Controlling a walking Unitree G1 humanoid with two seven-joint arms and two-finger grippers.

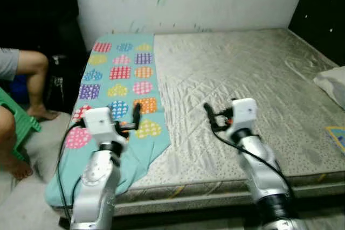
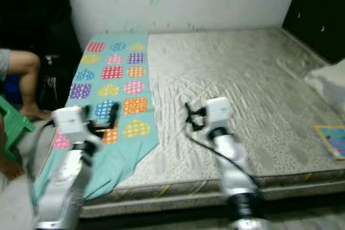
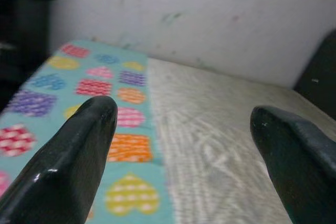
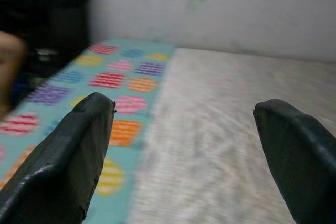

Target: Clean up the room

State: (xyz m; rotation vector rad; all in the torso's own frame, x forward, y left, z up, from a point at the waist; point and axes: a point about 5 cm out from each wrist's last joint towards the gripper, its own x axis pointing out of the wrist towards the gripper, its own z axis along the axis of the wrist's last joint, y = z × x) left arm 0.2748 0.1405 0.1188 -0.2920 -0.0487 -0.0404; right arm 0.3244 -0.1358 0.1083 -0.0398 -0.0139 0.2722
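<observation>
Both grippers hover over the bed's near edge, jaws spread and empty: left gripper point(image 1: 131, 116) above the heart-patterned teal blanket point(image 1: 121, 74) along the mattress's point(image 1: 237, 74) left side, right gripper point(image 1: 211, 116) over bare mattress.

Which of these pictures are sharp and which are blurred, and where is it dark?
Left eye view: fairly sharp, heart-patterned blanket crisp, upper left corner dark. Right eye view: motion blur smears both arms, left gripper and right gripper. Both wrist views: soft; mattress streaked; near fingers blurred.
</observation>
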